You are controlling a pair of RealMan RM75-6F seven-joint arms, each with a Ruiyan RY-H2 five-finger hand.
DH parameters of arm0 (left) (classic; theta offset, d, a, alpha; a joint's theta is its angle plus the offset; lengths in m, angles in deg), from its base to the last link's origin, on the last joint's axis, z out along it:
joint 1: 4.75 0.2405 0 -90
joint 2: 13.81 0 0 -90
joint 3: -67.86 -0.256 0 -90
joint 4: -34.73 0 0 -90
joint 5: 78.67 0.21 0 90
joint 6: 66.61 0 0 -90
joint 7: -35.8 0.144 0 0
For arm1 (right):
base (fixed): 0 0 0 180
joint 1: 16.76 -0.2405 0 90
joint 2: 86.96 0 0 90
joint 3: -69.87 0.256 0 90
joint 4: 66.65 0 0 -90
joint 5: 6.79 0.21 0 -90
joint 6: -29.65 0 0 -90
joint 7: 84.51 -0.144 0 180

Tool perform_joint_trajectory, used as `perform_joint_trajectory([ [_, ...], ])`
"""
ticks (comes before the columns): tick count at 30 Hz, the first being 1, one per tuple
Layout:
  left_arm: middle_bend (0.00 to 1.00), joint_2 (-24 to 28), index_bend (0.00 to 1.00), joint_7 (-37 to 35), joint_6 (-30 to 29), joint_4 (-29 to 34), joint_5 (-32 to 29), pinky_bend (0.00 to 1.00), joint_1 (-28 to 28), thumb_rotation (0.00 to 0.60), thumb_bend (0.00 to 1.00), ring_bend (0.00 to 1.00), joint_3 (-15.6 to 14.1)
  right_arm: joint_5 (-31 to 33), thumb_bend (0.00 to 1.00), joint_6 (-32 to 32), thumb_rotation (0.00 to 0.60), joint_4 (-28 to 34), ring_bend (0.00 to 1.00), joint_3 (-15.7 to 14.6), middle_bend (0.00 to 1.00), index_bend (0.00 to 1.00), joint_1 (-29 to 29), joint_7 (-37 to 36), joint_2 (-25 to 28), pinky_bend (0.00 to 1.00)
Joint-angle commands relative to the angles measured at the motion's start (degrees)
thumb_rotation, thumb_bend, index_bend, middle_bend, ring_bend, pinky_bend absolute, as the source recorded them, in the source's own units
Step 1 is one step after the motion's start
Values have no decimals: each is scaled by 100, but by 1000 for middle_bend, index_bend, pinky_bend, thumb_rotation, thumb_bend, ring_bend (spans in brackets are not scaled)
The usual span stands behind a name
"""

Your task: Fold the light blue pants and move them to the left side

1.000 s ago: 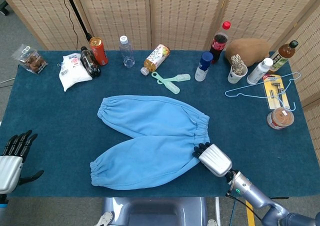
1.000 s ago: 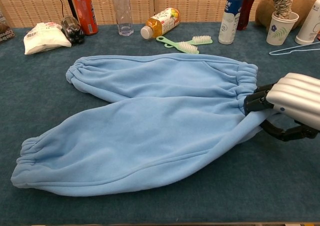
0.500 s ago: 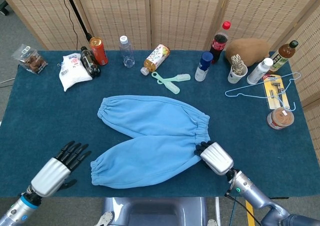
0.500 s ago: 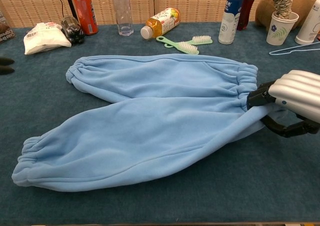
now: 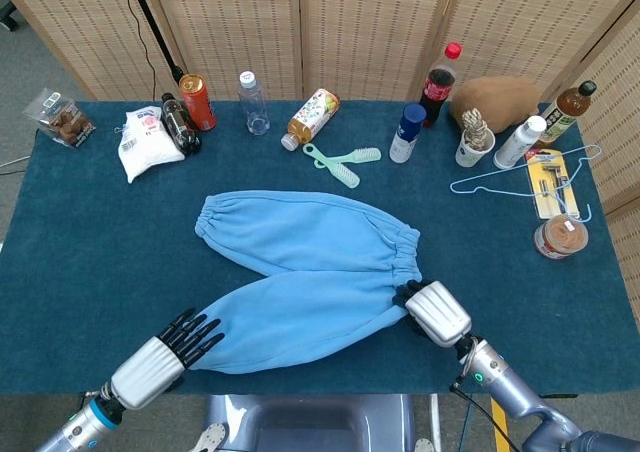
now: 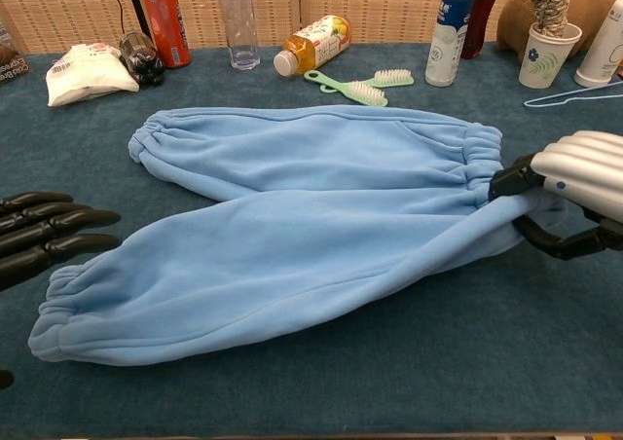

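Note:
The light blue pants [image 5: 300, 272] lie flat mid-table, waistband to the right, both legs pointing left; the chest view shows them too [image 6: 292, 236]. My right hand [image 5: 437, 312] grips the near corner of the waistband, fingers curled over it and thumb below, seen also in the chest view [image 6: 574, 192]. My left hand [image 5: 165, 357] is at the front left, holding nothing. Its straight, spread fingers [image 6: 49, 231] reach over the cuff of the near leg [image 6: 58, 309]. Whether they touch the cuff I cannot tell.
Along the back edge stand a white bag [image 5: 140, 137], a red can [image 5: 197, 102], several bottles [image 5: 253, 102], two green brushes [image 5: 345, 162] and a paper cup [image 5: 472, 144]. A wire hanger [image 5: 520, 177] and a tin [image 5: 560, 237] lie at the right.
My left hand has come in from the table's left edge to the near leg's cuff. The right hand has drawn the waistband corner slightly right, and the near leg has narrowed and shifted.

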State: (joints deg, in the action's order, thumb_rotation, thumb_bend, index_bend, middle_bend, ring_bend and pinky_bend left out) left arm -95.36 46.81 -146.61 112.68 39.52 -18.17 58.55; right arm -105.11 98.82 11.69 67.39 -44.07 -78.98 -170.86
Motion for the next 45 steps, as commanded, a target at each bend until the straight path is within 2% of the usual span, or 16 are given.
perform_joint_trajectory([
  [1,0,-120,0,138,53,-1,-92,0,-35,600,32,0,59,48,819,-37,600,7,433,3,465,565,-2,-25,12,573],
  [21,0,-540,0,592,564,103,-515,0,-303,600,56,0,94,163,824,-140,600,168,433,11,467,568,-48,-56,127,572],
  [25,0,-659,4,603,540,101,-534,60,-342,600,67,12,117,183,823,-165,600,199,433,14,467,568,-57,-52,123,572],
  [30,29,-784,171,670,443,26,-545,166,-355,600,97,118,131,195,824,-193,600,218,433,2,467,569,-64,-52,118,572],
  [33,143,-836,329,652,357,13,-567,263,-352,600,118,205,146,210,824,-208,600,219,433,2,468,569,-68,-69,114,573],
  [38,337,-912,549,628,234,-38,-616,425,-341,600,231,367,170,249,823,-221,600,226,433,17,468,569,-73,-107,132,572],
  [42,432,-975,661,598,143,-96,-664,502,-334,600,288,448,192,264,823,-236,600,224,433,17,469,570,-79,-128,150,572],
  [45,464,-1018,699,586,78,-132,-703,538,-326,600,330,478,218,273,824,-241,600,208,433,15,469,571,-76,-116,140,572],
])
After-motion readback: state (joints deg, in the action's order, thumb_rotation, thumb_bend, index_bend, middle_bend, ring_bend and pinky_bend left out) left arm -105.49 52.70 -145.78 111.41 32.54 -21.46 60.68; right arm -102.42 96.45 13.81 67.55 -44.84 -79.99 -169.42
